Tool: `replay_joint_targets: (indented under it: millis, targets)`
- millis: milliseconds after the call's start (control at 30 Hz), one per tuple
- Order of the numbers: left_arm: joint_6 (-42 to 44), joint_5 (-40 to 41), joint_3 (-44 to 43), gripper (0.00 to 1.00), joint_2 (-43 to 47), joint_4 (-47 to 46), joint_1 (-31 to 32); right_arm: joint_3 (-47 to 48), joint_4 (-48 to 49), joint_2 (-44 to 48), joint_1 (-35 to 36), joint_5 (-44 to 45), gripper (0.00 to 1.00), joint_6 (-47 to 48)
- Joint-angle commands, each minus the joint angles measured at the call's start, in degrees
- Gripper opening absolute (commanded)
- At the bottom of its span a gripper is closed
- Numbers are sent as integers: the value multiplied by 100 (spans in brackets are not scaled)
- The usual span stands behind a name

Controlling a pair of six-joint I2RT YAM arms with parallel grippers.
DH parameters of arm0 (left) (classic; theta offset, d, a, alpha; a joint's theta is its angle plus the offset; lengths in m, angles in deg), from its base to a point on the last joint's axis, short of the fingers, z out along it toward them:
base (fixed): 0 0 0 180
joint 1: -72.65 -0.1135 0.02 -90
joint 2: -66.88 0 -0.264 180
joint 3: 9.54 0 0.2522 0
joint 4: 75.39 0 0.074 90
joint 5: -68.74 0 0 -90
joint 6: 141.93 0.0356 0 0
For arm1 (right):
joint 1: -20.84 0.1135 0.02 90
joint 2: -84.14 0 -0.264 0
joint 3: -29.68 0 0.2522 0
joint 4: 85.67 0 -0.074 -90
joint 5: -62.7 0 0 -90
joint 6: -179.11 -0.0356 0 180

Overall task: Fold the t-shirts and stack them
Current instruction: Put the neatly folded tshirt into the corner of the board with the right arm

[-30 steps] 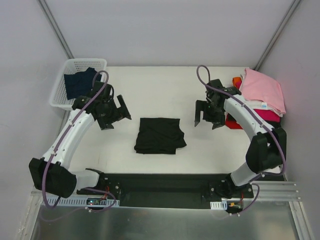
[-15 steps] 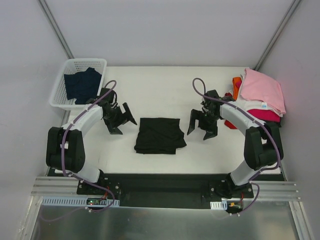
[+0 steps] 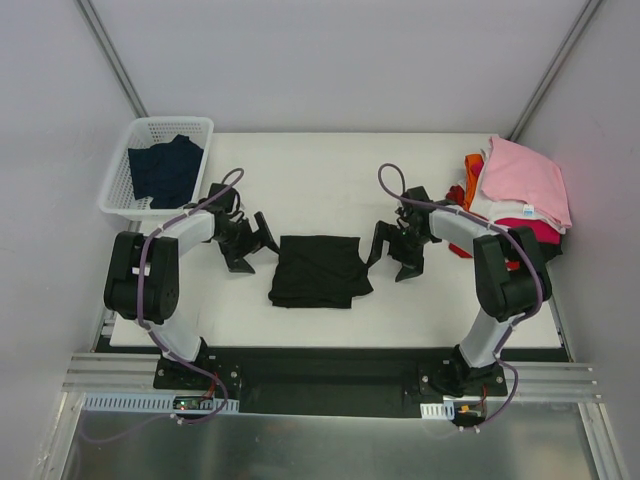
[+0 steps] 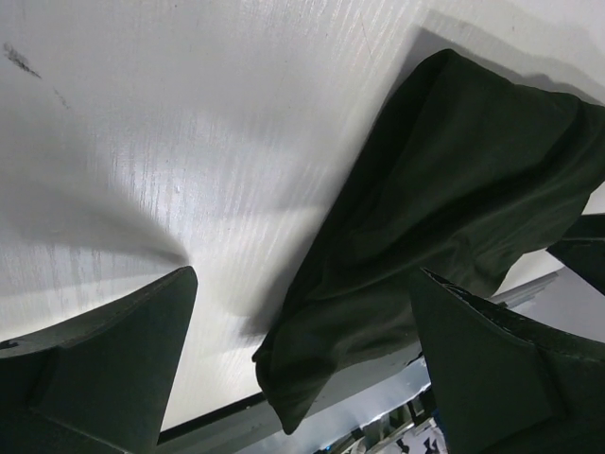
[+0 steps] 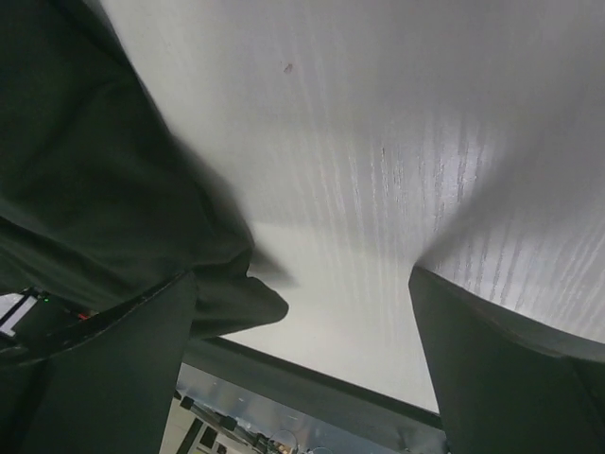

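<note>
Spread wide at the left gripper (image 3: 254, 247), nothing between the fingers; low over the table (image 3: 320, 170), just beside the left edge of the black tee (image 3: 320, 270). Likewise at the right gripper (image 3: 391, 257): gaping, empty, low, just off the same tee's right edge.

From the left wrist, dark rumpled cloth ahead of the gap, clear of both fingers. From the right wrist, a bunched edge close by one finger; touching or apart, cannot tell.

Folded to a rough rectangle mid-table, between the two grippers.

Farther left, at the far corner, a white basket (image 3: 170, 122) with a navy tee (image 3: 165, 168) inside. Farther right, at the table's edge, a stack: pink tee (image 3: 525, 180) on top, magenta tee (image 3: 540, 232) beneath, orange tee (image 3: 473, 162) peeking out at the far side.
</note>
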Motion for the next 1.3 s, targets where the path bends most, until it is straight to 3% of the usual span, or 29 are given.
replay_joint_targets:
  millis: [0, 200, 567, 700, 867, 1067, 1167, 1200, 1267]
  targets:
    - [167, -278, 178, 96, -39, -247, -3, 23, 424, -203, 66, -313, 99, -184]
    - [-201, -542, 520, 95, -82, -791, 67, 49, 776, -555, 259, -436, 99, -386]
    - [-729, -604, 407, 93, -513, -1267, 980, 436, 1005, -942, 927, -507, 98, -852]
    - [-773, -604, 380, 91, -522, -1293, 1052, 383, 909, -872, 980, -376, 97, -844]
    - [-624, -516, 275, 95, -329, -1040, 1043, 453, 302, -574, 884, 257, 100, -615]
    - [-308, -25, -532, 99, -39, -214, 1043, 1075, -453, -213, 550, 802, 99, -360]
    - [-132, 177, -1383, 99, -21, 244, 1034, 1480, -840, 50, 357, 1083, 89, -237]
    - [-106, 204, -1543, 99, -30, 419, 1017, 1804, -1058, 129, 226, 1250, 67, -193]
    - [-97, 178, -1850, 99, -73, 543, 990, 2148, -1253, 296, 41, 1409, 44, -53]
